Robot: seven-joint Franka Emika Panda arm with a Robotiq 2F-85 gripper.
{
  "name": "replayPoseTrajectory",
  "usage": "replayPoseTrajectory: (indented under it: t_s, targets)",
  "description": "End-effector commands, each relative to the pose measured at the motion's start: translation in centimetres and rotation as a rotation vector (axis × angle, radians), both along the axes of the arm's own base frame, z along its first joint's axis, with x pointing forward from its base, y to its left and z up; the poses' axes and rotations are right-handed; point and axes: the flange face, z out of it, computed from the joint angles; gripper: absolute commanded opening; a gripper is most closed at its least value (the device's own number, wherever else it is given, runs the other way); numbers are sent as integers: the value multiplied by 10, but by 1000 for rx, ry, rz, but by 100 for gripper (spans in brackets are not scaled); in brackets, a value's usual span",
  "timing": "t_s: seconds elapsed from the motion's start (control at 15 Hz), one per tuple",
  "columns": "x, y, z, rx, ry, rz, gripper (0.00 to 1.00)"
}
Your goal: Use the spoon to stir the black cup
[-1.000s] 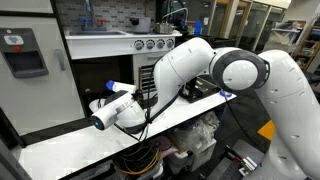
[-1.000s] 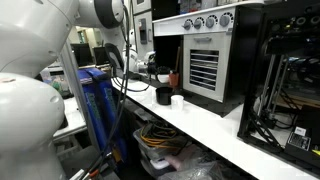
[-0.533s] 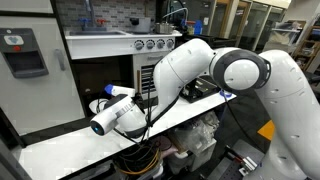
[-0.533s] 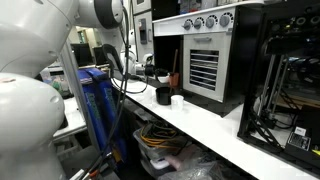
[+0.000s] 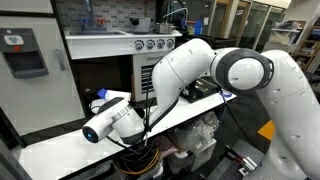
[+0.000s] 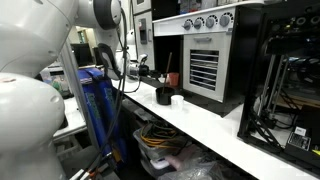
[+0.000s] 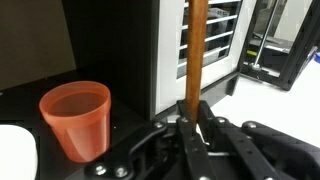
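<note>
In the wrist view the gripper (image 7: 192,108) filled the bottom of the picture, its black, angular metal fingers pressed tight together on the handle of the spoon (image 7: 197,40), leaving no gap at either side. The handle was slender, light-brown wood with a smooth matte face, and it rose straight up from the fingers and out of the top of the frame; its bowl was out of sight. Left of the fingers stood a reddish-brown cup (image 7: 76,115), a tapered, thin-walled round shape on a dark surface, with the curved rim of a white bowl (image 7: 12,160) at the corner beside it. Behind them rose a white oven (image 7: 215,40) with slotted vents down its front. In an exterior view the black cup (image 6: 163,96), squat, round and matte, sat on the smooth white counter (image 6: 215,125) in front of that oven, just beside a white cup. The arm (image 5: 200,65) showed glossy, rounded white shells.
</note>
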Motion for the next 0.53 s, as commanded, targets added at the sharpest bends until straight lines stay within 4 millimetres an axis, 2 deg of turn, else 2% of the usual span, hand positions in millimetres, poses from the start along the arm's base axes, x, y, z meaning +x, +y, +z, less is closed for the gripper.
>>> replayPoseTrajectory:
  t_s: [0.0, 0.2, 0.47]
  targets:
    - [-5, 14, -2, 56, 31, 27, 3]
    - [-6, 16, -2, 57, 31, 38, 3]
    - [-4, 5, -3, 31, 27, 34, 3]
